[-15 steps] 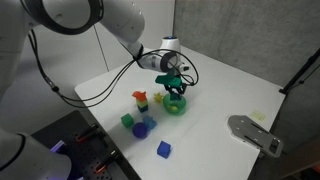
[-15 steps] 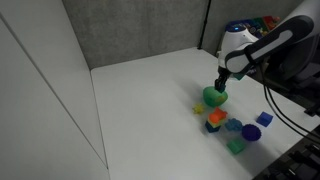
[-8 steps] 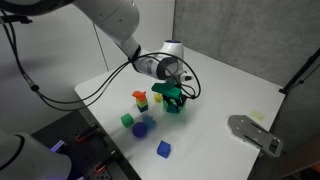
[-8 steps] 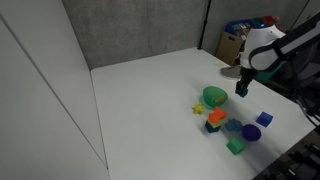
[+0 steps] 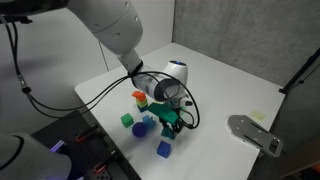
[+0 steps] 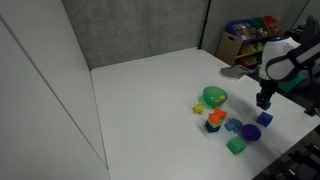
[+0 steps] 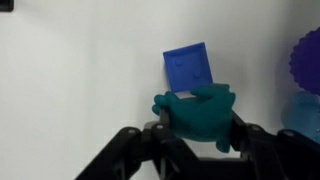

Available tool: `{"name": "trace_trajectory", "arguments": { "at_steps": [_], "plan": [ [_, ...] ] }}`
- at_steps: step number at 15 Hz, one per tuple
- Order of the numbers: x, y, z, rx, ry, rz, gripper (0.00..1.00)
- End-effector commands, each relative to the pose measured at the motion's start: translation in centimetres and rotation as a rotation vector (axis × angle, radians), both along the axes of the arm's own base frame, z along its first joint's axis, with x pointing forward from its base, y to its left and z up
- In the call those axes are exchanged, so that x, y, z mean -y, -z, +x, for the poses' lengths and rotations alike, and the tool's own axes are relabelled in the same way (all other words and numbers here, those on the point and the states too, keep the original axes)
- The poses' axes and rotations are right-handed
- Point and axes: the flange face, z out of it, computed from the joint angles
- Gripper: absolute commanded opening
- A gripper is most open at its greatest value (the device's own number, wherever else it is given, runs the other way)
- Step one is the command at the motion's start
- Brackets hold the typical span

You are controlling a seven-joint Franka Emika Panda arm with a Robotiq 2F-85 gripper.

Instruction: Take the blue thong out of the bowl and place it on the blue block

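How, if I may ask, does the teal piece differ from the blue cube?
Colour: the teal piece is blue-green; the blue cube is pure blue. Shape: the teal piece is rounded and lumpy; the blue cube is flat-faced, with straight edges. State: the end effector grips the teal piece; the blue cube sits free on the table. Both are similarly small.
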Motion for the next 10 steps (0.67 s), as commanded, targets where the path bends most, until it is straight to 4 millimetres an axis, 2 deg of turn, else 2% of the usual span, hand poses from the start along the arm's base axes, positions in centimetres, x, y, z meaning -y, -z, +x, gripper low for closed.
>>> {"name": "trace_trajectory", "arguments": {
  "at_steps": [1, 5, 10],
  "plan": [
    [1.5, 0.3, -2.7, -0.04, 0.007, -0.011, 0.3],
    [2.5, 1.8, -4.4, -0.036, 0.015, -0.002, 0.3],
    [2.7, 3.3, -5.1, 0.013, -0.009, 0.016, 0.3]
  ]
}}
